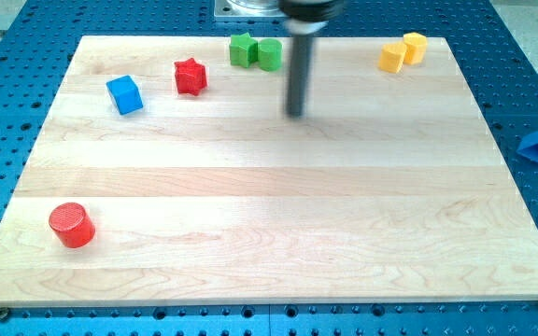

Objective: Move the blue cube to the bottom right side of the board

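The blue cube (125, 95) sits on the wooden board (269, 215) at the view's upper left. My tip (294, 114) is the lower end of the dark rod coming down from the view's top centre. It stands well to the right of the blue cube and slightly below its level, touching no block.
A red star block (191, 77) lies right of the blue cube. Two green blocks (255, 51) sit near the top edge, just left of the rod. Two yellow blocks (403, 52) are at the top right. A red cylinder (71, 225) is at the lower left. A blue triangular block (536, 147) lies off the board at right.
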You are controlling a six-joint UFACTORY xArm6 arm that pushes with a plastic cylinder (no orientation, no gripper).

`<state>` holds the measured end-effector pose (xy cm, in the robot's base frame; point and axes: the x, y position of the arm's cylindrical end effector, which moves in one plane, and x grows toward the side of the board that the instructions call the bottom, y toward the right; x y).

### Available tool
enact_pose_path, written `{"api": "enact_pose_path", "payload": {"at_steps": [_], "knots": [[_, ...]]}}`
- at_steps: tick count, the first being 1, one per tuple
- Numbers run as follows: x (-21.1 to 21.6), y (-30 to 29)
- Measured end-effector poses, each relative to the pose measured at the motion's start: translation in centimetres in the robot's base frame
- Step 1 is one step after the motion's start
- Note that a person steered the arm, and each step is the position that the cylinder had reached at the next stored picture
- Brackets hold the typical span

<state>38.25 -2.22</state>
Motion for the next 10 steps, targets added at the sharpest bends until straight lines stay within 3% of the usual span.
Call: {"api": "enact_pose_path", "payload": {"at_steps": [1,2,3,4,7,8,10], "knots": [[6.0,-16.8],[3.0,-26.8],[-4.2,-26.8],[-5.5,-19.3],[1.4,6.3],[2.0,8.8],[-1.4,8.8]]}}
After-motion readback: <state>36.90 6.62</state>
